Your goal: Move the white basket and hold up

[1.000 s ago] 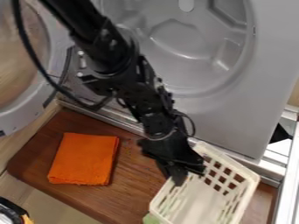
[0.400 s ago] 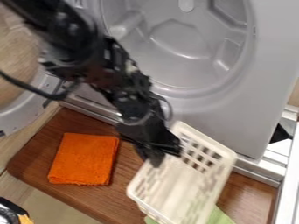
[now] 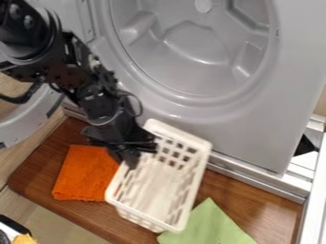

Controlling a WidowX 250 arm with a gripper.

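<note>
The tool [image 3: 132, 161] is seen left of centre in the frame, angled down from the arm in the upper left, and is clamped on the white basket [image 3: 156, 190] at the upper part of its left side wall. The basket lies in the lower middle of the frame, its long sides running from upper right to lower left. Its mouth is turned toward the camera, so the pale bottom and the pierced walls inside are exposed, with square openings in the upper end wall and long slots in the sides. Whether it is lifted off the worktop [image 3: 277, 209] or touches it cannot be told.

An orange cloth [image 3: 83, 176] is laid flat on the brown worktop at the lower left, its right part covered from view by the tool and the basket. A green cloth [image 3: 210, 226] is spread at the bottom, right of centre, partly hidden by the basket's lower end. Behind, across the top, a grey housing [image 3: 255, 128] is seen, with a large round recess [image 3: 197, 45] moulded into its front.
</note>
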